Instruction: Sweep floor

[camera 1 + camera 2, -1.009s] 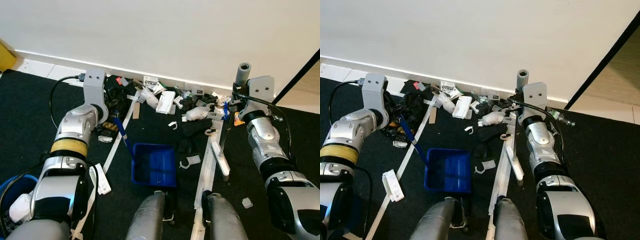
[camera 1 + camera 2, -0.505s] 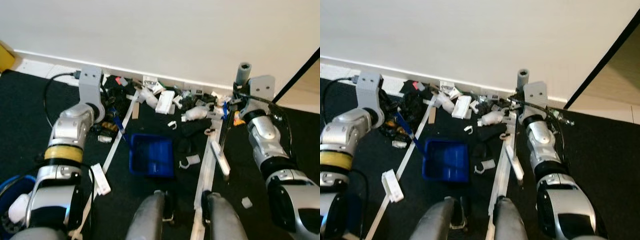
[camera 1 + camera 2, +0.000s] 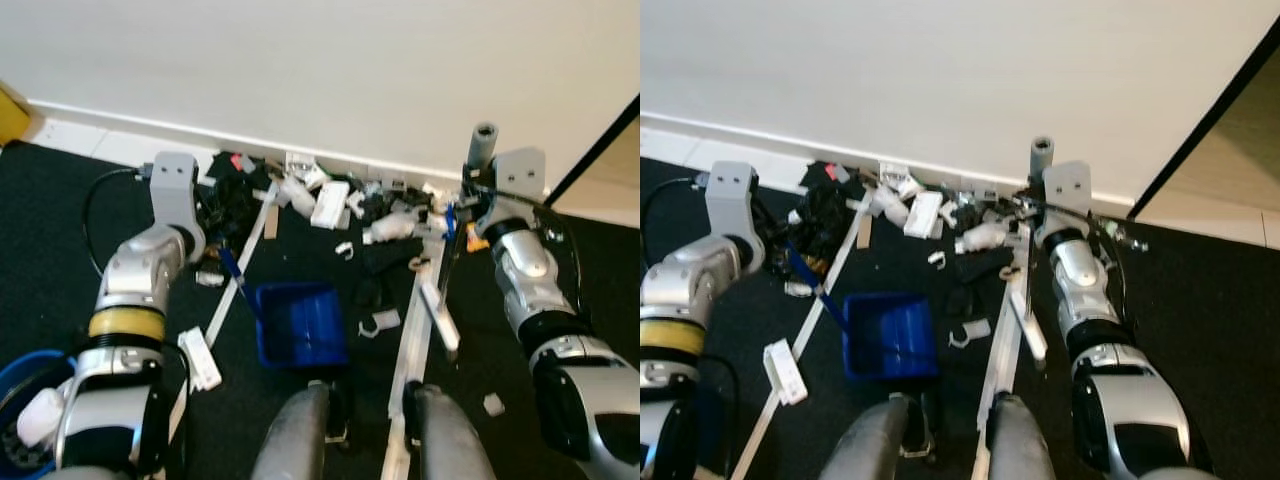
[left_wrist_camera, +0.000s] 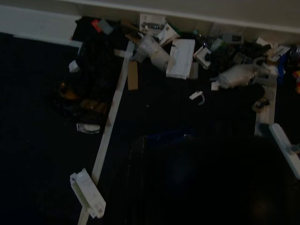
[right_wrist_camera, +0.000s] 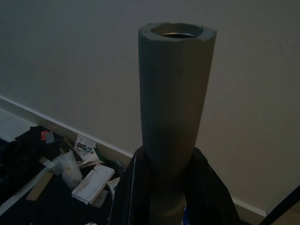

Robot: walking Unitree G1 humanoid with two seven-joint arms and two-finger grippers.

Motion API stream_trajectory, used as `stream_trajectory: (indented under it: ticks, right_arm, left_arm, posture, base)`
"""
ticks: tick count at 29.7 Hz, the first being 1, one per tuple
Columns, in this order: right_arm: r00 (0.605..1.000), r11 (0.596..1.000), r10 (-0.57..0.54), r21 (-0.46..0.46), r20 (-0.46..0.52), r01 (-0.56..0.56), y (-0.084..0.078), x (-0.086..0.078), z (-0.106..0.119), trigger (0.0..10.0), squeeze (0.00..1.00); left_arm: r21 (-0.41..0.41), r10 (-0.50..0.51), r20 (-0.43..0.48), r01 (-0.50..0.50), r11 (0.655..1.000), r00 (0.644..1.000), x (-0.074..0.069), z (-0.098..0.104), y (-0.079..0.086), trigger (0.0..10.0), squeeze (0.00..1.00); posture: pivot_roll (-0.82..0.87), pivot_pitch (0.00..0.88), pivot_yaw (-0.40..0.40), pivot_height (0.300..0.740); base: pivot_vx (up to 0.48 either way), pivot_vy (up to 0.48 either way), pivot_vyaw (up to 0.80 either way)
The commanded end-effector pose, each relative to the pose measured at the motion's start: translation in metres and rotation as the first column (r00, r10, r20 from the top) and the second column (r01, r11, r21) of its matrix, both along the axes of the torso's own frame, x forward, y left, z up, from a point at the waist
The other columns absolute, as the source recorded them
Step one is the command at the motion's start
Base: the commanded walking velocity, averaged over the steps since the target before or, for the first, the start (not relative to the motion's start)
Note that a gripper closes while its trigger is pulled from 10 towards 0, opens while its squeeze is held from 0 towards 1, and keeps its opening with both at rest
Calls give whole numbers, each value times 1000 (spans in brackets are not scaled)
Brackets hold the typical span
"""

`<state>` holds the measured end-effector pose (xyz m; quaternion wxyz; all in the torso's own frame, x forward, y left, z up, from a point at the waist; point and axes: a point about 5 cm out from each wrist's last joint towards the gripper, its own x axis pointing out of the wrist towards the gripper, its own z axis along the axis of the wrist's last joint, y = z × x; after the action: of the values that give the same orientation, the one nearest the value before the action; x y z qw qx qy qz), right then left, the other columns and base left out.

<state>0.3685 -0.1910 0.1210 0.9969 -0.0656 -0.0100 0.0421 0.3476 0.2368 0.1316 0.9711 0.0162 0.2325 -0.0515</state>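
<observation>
A pile of litter [image 3: 335,203], white boxes, wrappers and black scraps, lies along the skirting board on black carpet. A blue dustpan [image 3: 298,325] rests on the carpet in front of it. Its blue handle [image 3: 231,266] slopes up to my left gripper [image 3: 213,243], which is shut on it. My right gripper [image 5: 171,187] is shut on the grey broom handle [image 5: 176,93], held upright near the wall. The broom's white head [image 3: 441,320] rests on the carpet at the right of the pile.
Two long white strips [image 3: 243,262] [image 3: 414,335] run across the carpet toward the wall. A white box [image 3: 200,358] lies at the left, a blue bucket [image 3: 12,378] at the lower left. My legs [image 3: 300,440] stand just behind the dustpan.
My left arm has drawn back and to the left, and the dustpan has slid slightly left with it. The right arm and broom have barely moved.
</observation>
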Motion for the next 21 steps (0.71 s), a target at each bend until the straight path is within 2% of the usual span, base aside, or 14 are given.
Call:
stream_trajectory:
  ticks: [1, 5, 12, 21]
  right_arm:
    - [1000, 1000, 12, -6, 19, -12, 2, 0, 1, 10000, 0]
    - [1000, 1000, 10, -7, 18, -9, 1, -1, 0, 10000, 0]
    - [1000, 1000, 9, -4, 18, -9, 1, -1, 0, 10000, 0]
    - [1000, 1000, 12, -3, 17, -12, 2, -1, -1, 10000, 0]
  left_arm:
    - [-45, 1, 30, 1, 999, 1000, 4, 4, -4, 10000, 0]
    - [-55, 9, 58, -6, 998, 998, 8, 9, -4, 10000, 0]
    - [-20, -36, 122, 38, 999, 992, 12, 17, -11, 10000, 0]
    - [24, -53, 97, 51, 998, 994, 8, 7, -11, 10000, 0]
  posture:
    - [-44, 222, 79, 740]
    - [-47, 223, 80, 740]
    - [-46, 225, 81, 740]
    - [-47, 228, 81, 740]
  base:
    - [0, 0, 0]
    - [0, 0, 0]
    - [0, 0, 0]
    - [0, 0, 0]
